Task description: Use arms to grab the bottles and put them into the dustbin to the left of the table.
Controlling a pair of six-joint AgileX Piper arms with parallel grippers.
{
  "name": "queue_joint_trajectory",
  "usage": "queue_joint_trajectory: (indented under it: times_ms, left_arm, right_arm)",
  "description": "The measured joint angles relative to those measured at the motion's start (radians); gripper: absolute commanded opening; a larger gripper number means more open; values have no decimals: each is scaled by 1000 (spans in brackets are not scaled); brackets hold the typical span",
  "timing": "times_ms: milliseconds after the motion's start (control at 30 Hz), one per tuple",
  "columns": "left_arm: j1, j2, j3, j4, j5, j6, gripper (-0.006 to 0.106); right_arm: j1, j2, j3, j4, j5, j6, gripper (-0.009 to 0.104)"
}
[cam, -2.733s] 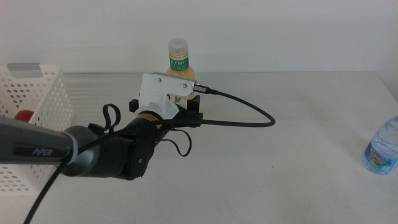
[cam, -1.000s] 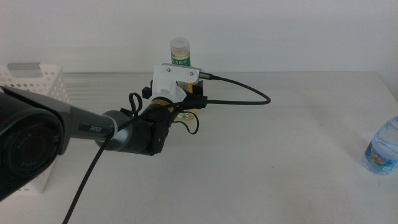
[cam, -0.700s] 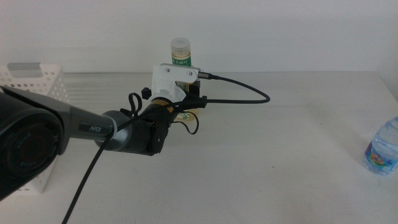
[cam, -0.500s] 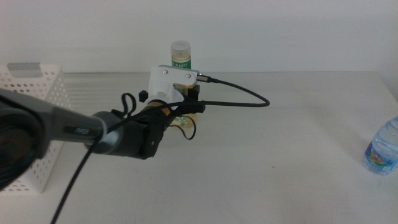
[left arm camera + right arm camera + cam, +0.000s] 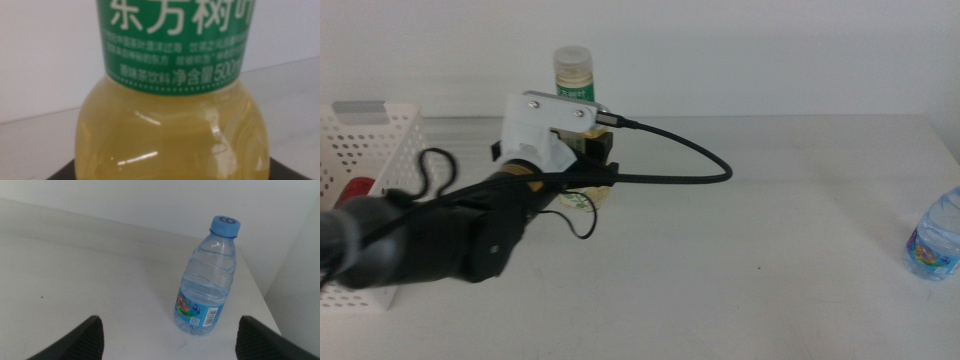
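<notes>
My left gripper (image 5: 582, 152) is shut on the pale-yellow bottle (image 5: 573, 70) with the green neck band and holds it just above the table (image 5: 750, 290), right of the dustbin (image 5: 382, 150). That bottle (image 5: 170, 135) fills the left wrist view, with dark jaw tips at both lower corners. A red can (image 5: 358, 188) lies inside the white perforated dustbin. The blue-capped water bottle (image 5: 935, 238) stands at the table's right edge. My right gripper (image 5: 170, 324) is open, a short way in front of this water bottle (image 5: 207, 280), and is out of the middle view.
A black cable (image 5: 690, 165) loops from the left wrist's white camera mount (image 5: 545, 125) over the table's middle. The table's right edge drops off close behind the water bottle. A pale wall runs along the far side.
The left arm has swung left toward the dustbin, carrying the yellow bottle with it and raising it a little. The water bottle has not moved.
</notes>
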Motion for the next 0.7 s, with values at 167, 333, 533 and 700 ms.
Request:
queue_joint_trajectory:
  times_ms: [167,333,533,700]
  left_arm:
    - [0,-129,65,1,104,7,-5]
    - [0,-257,110,2,232,9,-5]
    - [0,-401,113,4,450,9,-5]
    - [0,-489,113,6,604,9,-5]
  right_arm:
    - [0,0,0,0,0,0,77]
    - [0,0,0,0,0,0,77]
    - [0,0,0,0,0,0,77]
    - [0,0,0,0,0,0,77]
